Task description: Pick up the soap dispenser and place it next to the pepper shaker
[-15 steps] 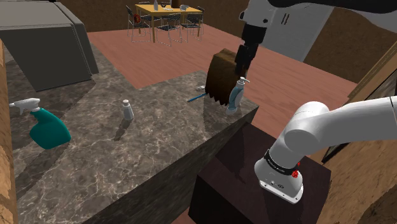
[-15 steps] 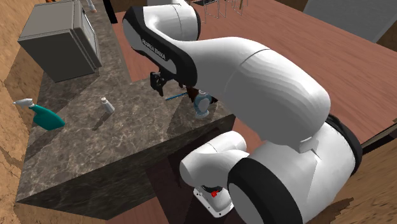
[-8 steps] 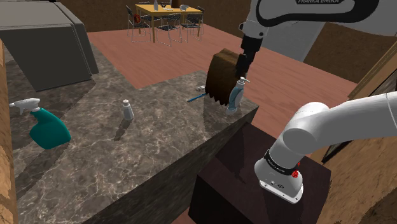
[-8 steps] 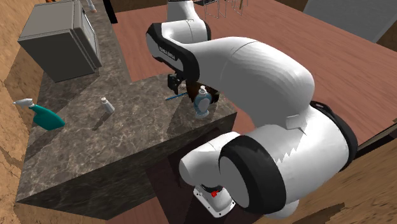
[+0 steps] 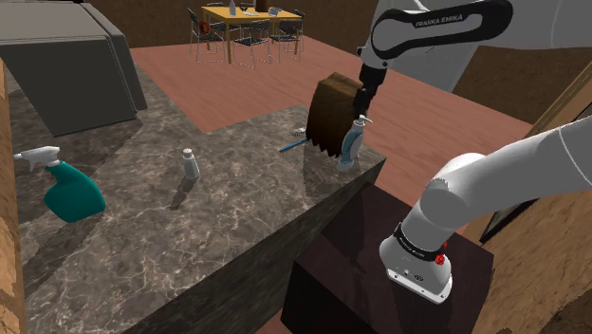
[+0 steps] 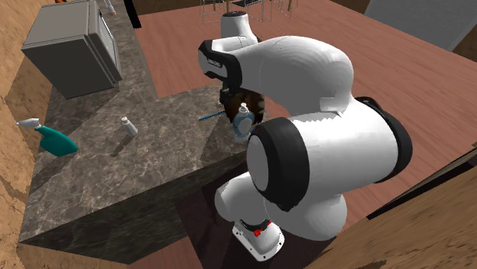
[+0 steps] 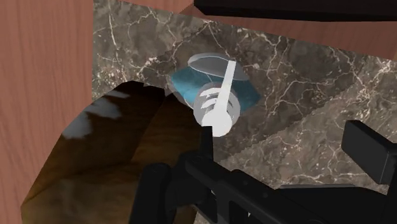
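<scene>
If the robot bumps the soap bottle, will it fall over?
Probably: the soap dispenser is tall and narrow, with a pump on top, so it likely tips easily. It stands near the corner of the counter, so a push might send it off. Its smooth curved body may be slippery.

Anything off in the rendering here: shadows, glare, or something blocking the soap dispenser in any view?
Shoulder view: even light, no glare, soft shadows beside the pepper shaker and spray bottle; soap dispenser plain to see just below the claw. Second exterior view: the arm covers much of the frame, with the dispenser showing beside it. Wrist view: dispenser steeply foreshortened, seen from above.
</scene>
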